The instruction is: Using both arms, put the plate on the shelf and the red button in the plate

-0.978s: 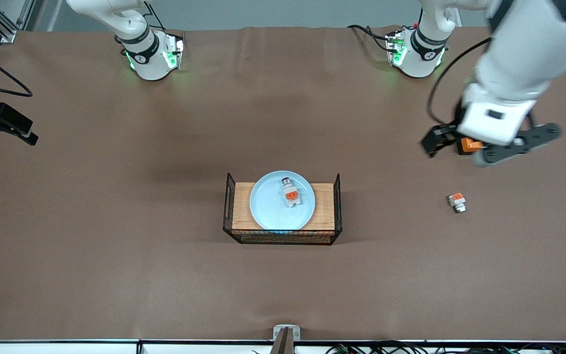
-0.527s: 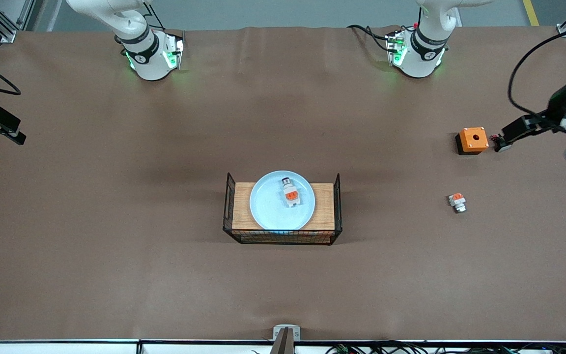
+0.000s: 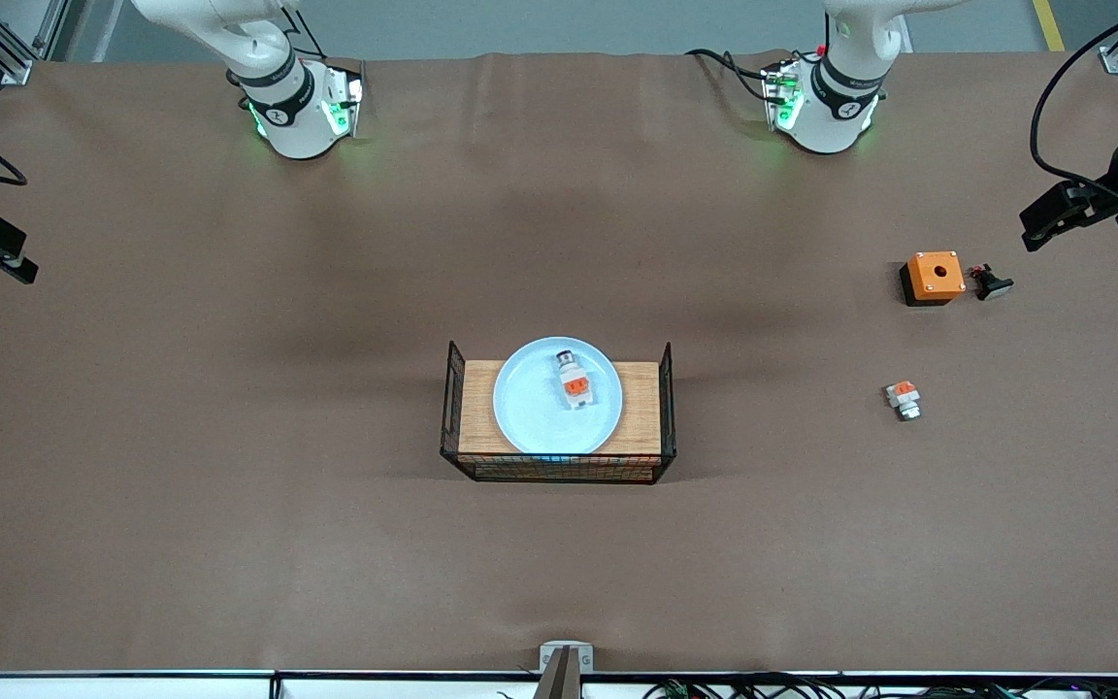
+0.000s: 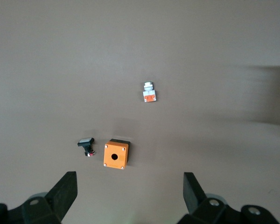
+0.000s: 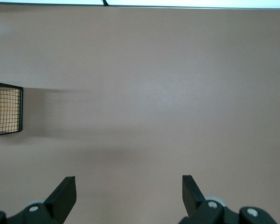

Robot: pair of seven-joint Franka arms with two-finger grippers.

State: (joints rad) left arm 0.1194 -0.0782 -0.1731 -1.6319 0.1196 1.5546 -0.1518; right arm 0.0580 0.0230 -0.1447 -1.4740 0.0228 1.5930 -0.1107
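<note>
The table (image 3: 229, 437) is covered in a matt brown sheet that looks like cloth or paper, faintly rippled along its edges. The plate (image 3: 535, 413) has a smooth, pale blue, slightly glossy face. It rests on a wood-grain board (image 3: 641, 408) framed by a basket (image 3: 559, 471) of thin black wire mesh. The orange box (image 3: 935, 276) looks like smooth matt plastic.
</note>
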